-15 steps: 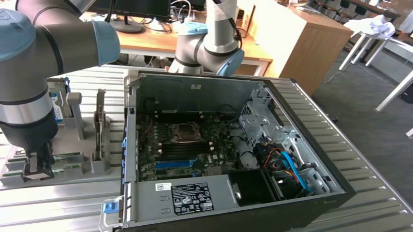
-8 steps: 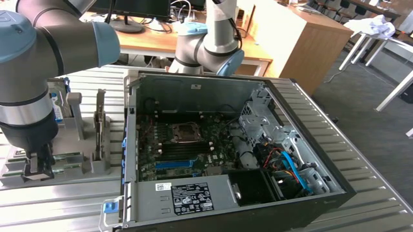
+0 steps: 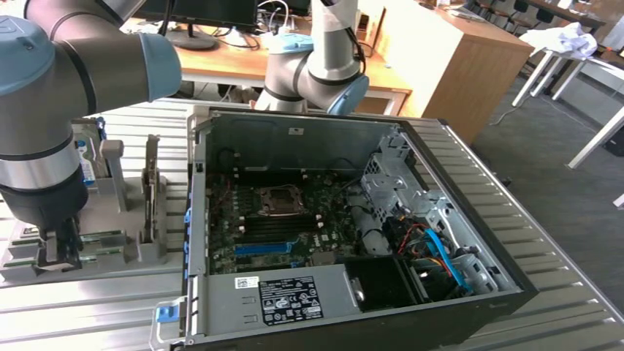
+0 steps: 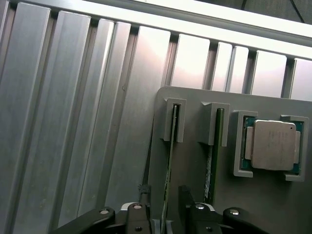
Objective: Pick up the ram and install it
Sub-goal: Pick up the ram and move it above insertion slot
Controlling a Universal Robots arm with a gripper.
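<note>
Two green sticks stand on edge in parallel slots of a grey holder plate (image 4: 195,214). The ram (image 4: 168,161) is the one that runs down between the jaws, and the second stick (image 4: 213,156) stands in the slot just beside it. The jaws are wide apart and straddle the ram's middle, one finger on each flat side with a sliver of room showing on both. I cannot tell whether either finger touches the board. The ram's far end sits in a raised grey clip (image 4: 174,119) near the plate's edge. Past the second stick, a square silver processor (image 4: 273,145) lies flat inside corner brackets.

On the ram's other side the plate's rounded edge gives way to the ribbed aluminium table (image 4: 73,122), whose long grooves run roughly parallel to the stick.

In the exterior view the holder sits at about nine o'clock from the open computer case (image 3: 468,219), close against its side wall. The arm (image 3: 44,146) comes straight down onto the holder. At three o'clock from the arm, a dark expansion card (image 3: 152,183) stands upright between it and the case wall. Inside the case the motherboard (image 3: 283,219) lies face up. Its square processor socket (image 3: 280,201) is near the middle, with dark memory slots (image 3: 278,230) at six o'clock from it, open from above.
</note>
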